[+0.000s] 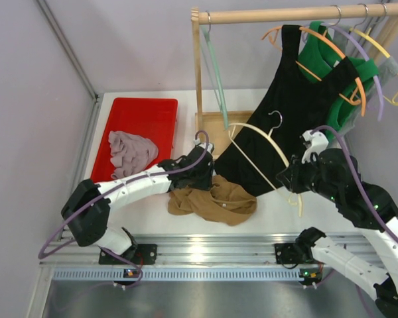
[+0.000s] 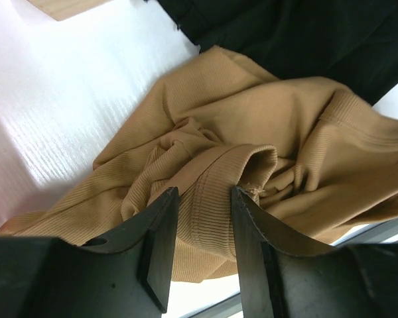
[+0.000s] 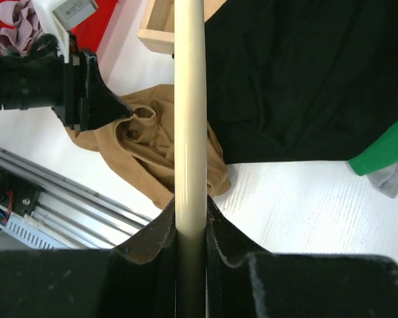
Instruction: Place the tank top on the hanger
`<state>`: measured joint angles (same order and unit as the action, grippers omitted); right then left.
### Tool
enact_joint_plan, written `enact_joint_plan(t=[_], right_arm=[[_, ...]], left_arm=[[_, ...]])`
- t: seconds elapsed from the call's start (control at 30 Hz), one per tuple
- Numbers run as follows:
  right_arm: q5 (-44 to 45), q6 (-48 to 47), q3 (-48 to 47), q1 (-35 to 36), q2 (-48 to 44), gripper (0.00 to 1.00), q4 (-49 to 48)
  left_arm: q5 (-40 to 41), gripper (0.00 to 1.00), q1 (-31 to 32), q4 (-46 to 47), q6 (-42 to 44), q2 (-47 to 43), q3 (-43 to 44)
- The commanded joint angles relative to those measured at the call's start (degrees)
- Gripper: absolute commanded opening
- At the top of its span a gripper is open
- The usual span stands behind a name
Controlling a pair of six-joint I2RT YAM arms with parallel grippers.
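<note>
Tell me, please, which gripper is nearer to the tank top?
Left. The left gripper is on the tank top, its fingers closed around a ribbed fold. The right gripper holds the hanger off to the top's right, apart from the fabric.

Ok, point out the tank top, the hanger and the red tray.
tank top (image 1: 215, 202): top external view, middle of the crumpled fabric.
hanger (image 3: 190, 99): right wrist view, middle of its cream arm.
red tray (image 1: 142, 111): top external view, bare floor.

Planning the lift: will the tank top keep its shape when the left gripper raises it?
Likely sags: the tank top lies crumpled in soft folds. Probably light: thin ribbed knit. Its ribbed hem at the left gripper should resist slipping.
</note>
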<state>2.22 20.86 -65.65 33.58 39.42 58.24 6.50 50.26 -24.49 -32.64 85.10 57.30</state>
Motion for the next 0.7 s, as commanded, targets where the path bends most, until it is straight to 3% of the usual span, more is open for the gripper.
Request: enact_joint_plan(t=[0.0,0.3,0.67], right_arm=[[-1.3,0.5,-0.4,-0.5,-0.4,0.00,-4.8],[-1.7,0.4,0.7,-0.5,-1.0,0.00,-4.5],[-2.0,0.4,1.1,-0.5,-1.9,0.00,-3.8]], left_arm=[[-1.5,0.43,-0.2,-1.5,2.8,1.5,2.9],[-8.2,0.45,0.0,-2.0,6.1,1.0,3.4],[-7.0,0.48,0.4,-2.9,9.8,5.7,5.9]])
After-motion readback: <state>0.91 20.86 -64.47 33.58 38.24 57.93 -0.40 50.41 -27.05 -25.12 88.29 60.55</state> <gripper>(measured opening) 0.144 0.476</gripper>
